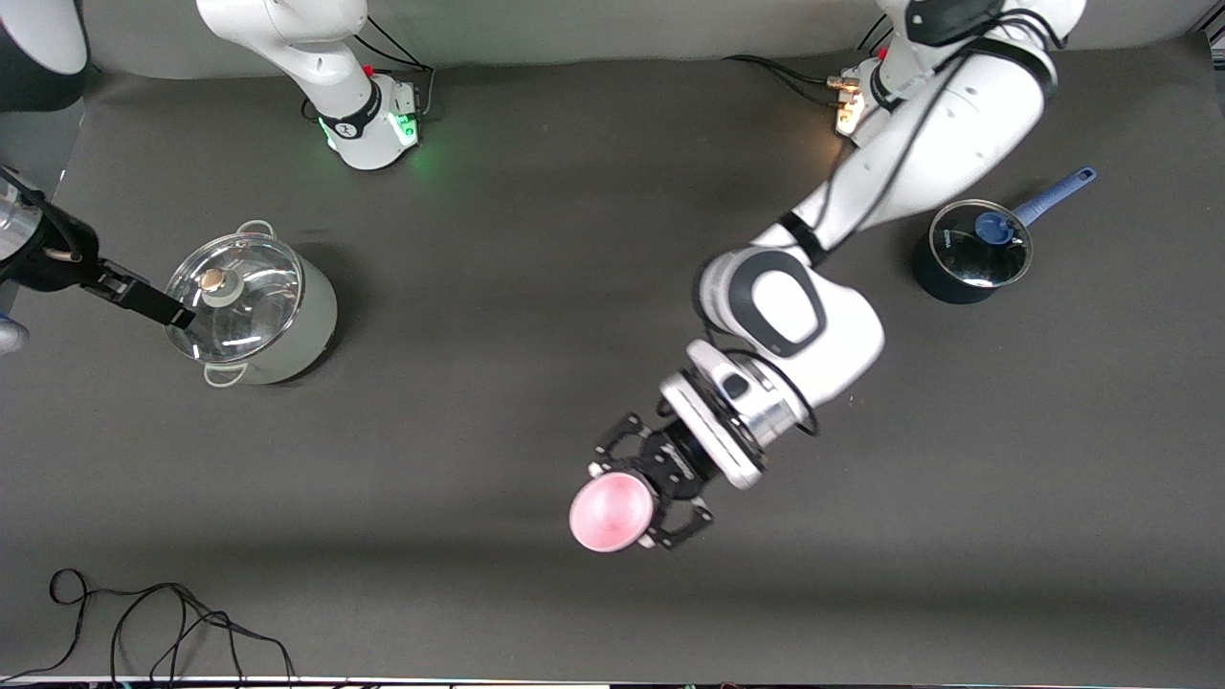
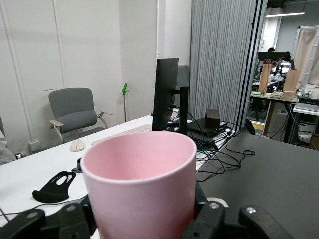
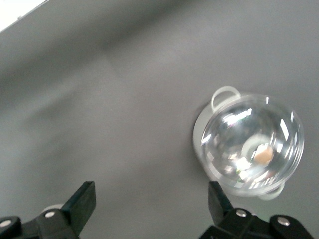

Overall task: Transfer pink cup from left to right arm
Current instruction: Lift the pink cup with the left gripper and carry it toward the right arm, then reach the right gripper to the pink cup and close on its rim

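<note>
The pink cup (image 1: 610, 514) is upright, its open mouth facing up, held above the dark table mat between the two arms' ends. My left gripper (image 1: 634, 500) is shut on the cup's wall, with the claw-like fingers (image 1: 681, 522) hugging both sides. In the left wrist view the pink cup (image 2: 142, 184) fills the foreground between the left gripper's fingers (image 2: 209, 219). My right gripper (image 1: 158, 308) hangs open at the right arm's end of the table, just beside the lidded steel pot, with nothing between its fingers (image 3: 82, 201).
A pale steel pot with a glass lid (image 1: 254, 306) stands by the right gripper; the pot (image 3: 249, 144) also shows in the right wrist view. A dark saucepan with a blue handle (image 1: 971, 251) sits near the left arm's base. A black cable (image 1: 172, 622) lies by the front edge.
</note>
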### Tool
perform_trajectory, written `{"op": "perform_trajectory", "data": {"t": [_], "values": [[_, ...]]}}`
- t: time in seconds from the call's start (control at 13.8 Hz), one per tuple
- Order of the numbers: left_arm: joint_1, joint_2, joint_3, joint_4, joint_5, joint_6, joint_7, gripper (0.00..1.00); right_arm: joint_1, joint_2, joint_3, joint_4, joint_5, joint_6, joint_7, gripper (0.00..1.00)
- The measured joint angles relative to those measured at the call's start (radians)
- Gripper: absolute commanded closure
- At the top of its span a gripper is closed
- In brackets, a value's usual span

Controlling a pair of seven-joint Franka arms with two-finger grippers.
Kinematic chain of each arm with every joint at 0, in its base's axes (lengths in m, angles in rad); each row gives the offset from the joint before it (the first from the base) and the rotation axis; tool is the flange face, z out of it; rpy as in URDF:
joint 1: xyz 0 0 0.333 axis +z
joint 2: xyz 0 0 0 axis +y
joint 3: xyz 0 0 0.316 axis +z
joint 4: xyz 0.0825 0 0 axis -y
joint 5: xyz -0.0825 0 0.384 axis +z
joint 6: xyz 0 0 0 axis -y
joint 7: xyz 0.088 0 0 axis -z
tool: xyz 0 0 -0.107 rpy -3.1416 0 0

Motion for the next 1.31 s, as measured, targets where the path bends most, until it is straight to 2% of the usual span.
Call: {"op": "perform_trajectory", "data": {"t": [0.22, 0.51, 0.73, 0.94, 1.31], "values": [[-0.074, -0.012, 0.001, 0.028, 0.001, 0.082, -0.040, 1.00, 0.005, -0.002, 0.000, 0.029, 0.074, -0.011, 0.229, 0.00], [-0.148, -0.020, 0.004, 0.033, 0.001, 0.143, -0.058, 1.00, 0.018, -0.002, 0.010, 0.046, 0.080, -0.018, 0.437, 0.00], [-0.205, -0.021, 0.008, 0.037, 0.003, 0.209, -0.071, 1.00, 0.086, 0.018, 0.015, 0.100, 0.053, -0.017, 0.499, 0.00], [-0.251, -0.021, 0.013, 0.047, 0.004, 0.260, -0.075, 1.00, 0.155, 0.093, 0.019, 0.211, 0.020, -0.023, 0.575, 0.00], [-0.325, -0.021, 0.015, 0.060, 0.004, 0.345, -0.077, 1.00, 0.210, 0.265, 0.020, 0.384, 0.017, -0.040, 0.691, 0.00]]}}
